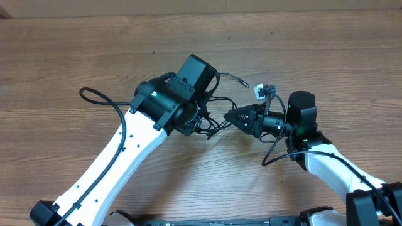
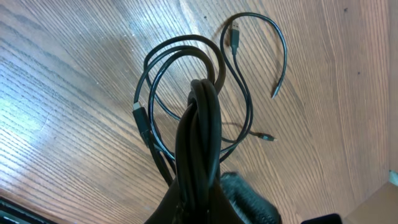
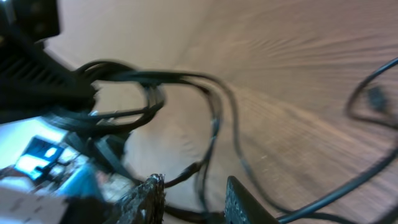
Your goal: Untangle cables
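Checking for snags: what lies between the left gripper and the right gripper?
Loose strands of the cables, over the wooden table, in the overhead view.

You're working over a wooden table (image 1: 75, 50) with light brown grain. Loose loops of the cables (image 2: 202, 124) hang above it. One curved strand lies apart from the loops, ending in a plug (image 2: 234, 36), and a small plug (image 2: 267, 137) hangs nearby

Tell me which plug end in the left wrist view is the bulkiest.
The long black connector with a pale tip, lying beside the clamped cable bundle. The other three ends are shorter and slimmer.
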You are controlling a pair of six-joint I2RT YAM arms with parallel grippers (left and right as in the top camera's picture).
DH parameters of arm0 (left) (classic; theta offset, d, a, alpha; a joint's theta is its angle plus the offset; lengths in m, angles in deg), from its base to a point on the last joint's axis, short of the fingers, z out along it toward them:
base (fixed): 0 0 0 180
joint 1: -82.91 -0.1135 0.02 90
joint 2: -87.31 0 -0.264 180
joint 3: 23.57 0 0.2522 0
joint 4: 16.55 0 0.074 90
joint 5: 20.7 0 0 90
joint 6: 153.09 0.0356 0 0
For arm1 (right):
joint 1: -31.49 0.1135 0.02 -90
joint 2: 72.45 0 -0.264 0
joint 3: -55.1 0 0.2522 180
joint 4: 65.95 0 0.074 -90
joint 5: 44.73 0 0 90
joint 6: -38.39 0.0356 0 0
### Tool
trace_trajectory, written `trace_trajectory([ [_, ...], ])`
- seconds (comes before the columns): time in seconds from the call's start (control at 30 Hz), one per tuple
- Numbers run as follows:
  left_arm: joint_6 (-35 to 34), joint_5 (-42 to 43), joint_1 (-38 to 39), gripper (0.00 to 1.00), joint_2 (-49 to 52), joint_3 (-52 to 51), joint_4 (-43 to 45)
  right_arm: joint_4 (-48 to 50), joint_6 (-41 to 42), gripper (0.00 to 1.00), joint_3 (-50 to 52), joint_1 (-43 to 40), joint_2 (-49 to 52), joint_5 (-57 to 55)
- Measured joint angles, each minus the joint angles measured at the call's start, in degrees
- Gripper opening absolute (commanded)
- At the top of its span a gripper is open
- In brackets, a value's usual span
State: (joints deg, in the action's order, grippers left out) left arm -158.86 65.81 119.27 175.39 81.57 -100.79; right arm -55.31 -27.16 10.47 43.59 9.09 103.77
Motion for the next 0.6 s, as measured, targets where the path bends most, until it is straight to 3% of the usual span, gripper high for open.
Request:
trace_trajectory([
  [0.17, 0.0, -0.3, 0.0, 0.04, 0.0, 0.0, 0.2, 0.1, 1.0, 0.42, 0.0, 0.0, 0.0, 5.0],
  [0.3, 1.4, -2.3, 0.0, 0.04, 0.0, 0.0, 0.2, 0.1, 1.2, 0.43, 0.0, 0.0, 0.0, 7.7],
  [0.6, 16.3, -8.4, 0.0, 0.04, 0.0, 0.0, 0.2, 0.2, 5.7, 0.42, 0.0, 0.0, 0.0, 7.3],
])
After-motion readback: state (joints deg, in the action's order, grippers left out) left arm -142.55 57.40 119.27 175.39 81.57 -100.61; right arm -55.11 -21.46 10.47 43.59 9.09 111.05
